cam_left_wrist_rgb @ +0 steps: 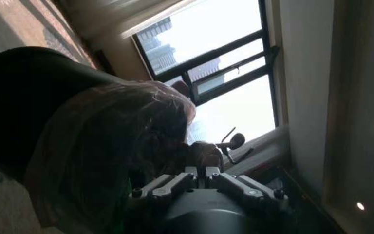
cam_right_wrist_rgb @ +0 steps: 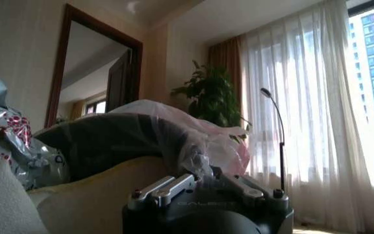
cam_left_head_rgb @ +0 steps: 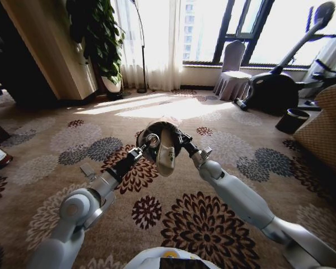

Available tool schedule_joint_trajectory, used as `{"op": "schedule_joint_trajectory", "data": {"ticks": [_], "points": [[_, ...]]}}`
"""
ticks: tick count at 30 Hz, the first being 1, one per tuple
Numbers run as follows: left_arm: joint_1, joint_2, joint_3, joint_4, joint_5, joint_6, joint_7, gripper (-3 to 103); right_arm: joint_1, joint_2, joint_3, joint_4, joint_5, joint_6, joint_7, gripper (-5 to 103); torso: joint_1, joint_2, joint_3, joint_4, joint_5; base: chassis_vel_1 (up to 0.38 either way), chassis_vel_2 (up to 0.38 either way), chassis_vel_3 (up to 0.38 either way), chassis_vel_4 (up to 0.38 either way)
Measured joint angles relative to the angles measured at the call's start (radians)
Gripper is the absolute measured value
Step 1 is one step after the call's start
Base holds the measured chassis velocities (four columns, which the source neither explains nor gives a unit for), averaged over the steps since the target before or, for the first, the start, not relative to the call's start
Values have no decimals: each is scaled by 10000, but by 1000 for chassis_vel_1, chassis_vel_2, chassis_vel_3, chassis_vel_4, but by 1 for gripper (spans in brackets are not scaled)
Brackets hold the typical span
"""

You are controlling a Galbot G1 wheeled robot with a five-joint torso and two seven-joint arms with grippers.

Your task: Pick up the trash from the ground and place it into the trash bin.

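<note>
The trash bin [cam_left_head_rgb: 161, 130], a black bucket with a clear liner, hangs tilted above the flowered carpet between both arms. My left gripper [cam_left_head_rgb: 150, 141] holds a clear round piece of trash at its mouth, and my right gripper [cam_left_head_rgb: 180, 138] holds the bin from the right. A cream piece [cam_left_head_rgb: 166, 157] hangs from the bin's mouth. The left wrist view has the bin [cam_left_wrist_rgb: 31, 97] and the left gripper [cam_left_wrist_rgb: 200, 163] closed on the clear round piece of trash. In the right wrist view, the right gripper [cam_right_wrist_rgb: 203, 168] grips the bin [cam_right_wrist_rgb: 109, 141], with a white-pink bag [cam_right_wrist_rgb: 8, 131] beside it.
A dark cup-shaped pot [cam_left_head_rgb: 294, 120] stands by a wicker armchair [cam_left_head_rgb: 325, 131] on the right. An exercise bike [cam_left_head_rgb: 277, 87], a covered chair [cam_left_head_rgb: 232, 73], a floor lamp [cam_left_head_rgb: 141, 50] and a plant [cam_left_head_rgb: 101, 33] line the window. A wooden cabinet [cam_left_head_rgb: 50, 50] is at left.
</note>
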Motion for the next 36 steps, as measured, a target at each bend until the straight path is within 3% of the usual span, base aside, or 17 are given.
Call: {"op": "schedule_joint_trajectory", "data": {"ticks": [5, 11, 23, 24, 26, 27, 30, 31, 33, 36], "points": [[-45, -2, 108, 66, 494, -5, 130, 4, -104, -93, -31, 304, 56, 106, 2, 0, 0, 0, 0, -4, 0, 0, 0, 0, 0], [-151, 171, 252, 100, 2141, -27, 558, 4, -320, -167, -42, 668, 173, 139, 2, 0, 0, 0, 0, -1, 0, 0, 0, 0, 0], [-470, 286, 403, 344, 3317, 75, 158, 3, -677, -272, -116, 1005, 58, 165, 14, 0, 0, 0, 0, -4, 1, 0, 0, 0, 0], [-442, 291, 418, 342, 3377, 98, 196, 8, -703, -267, -123, 1005, 23, 165, 14, 0, 0, 0, 0, -3, 0, 0, 0, 0, 0], [-427, 293, 427, 342, 3419, 111, 222, 8, -720, -257, -128, 1009, 5, 165, 14, 0, 0, 0, 0, -3, 0, 0, 0, 0, 0], [-399, 294, 440, 342, 3500, 171, 282, 19, -773, -237, -139, 1048, -45, 165, 14, 0, 0, 0, 0, -2, 0, 0, 0, 0, 0], [-364, 300, 435, 322, 3528, 273, 357, 19, -834, -243, -143, 1088, -113, 161, 14, 0, 0, 0, 0, -2, 0, 0, 0, 0, 0], [-347, 309, 425, 295, 3538, 341, 364, 30, -858, -254, -143, 1093, -150, 152, 14, 0, 0, 0, 0, -2, 0, 0, 0, 0, 0], [-294, 314, 426, 240, 3611, 445, 332, 40, -925, -285, -127, 1099, -227, 120, 9, 0, 0, 0, 0, -3, 1, 0, 0, 0, 0], [-218, 308, 431, 209, 3666, 457, 343, 45, -976, -323, -76, 1119, -251, 84, 8, 0, 0, 0, 0, -3, 0, 0, 0, 0, 0]]}}
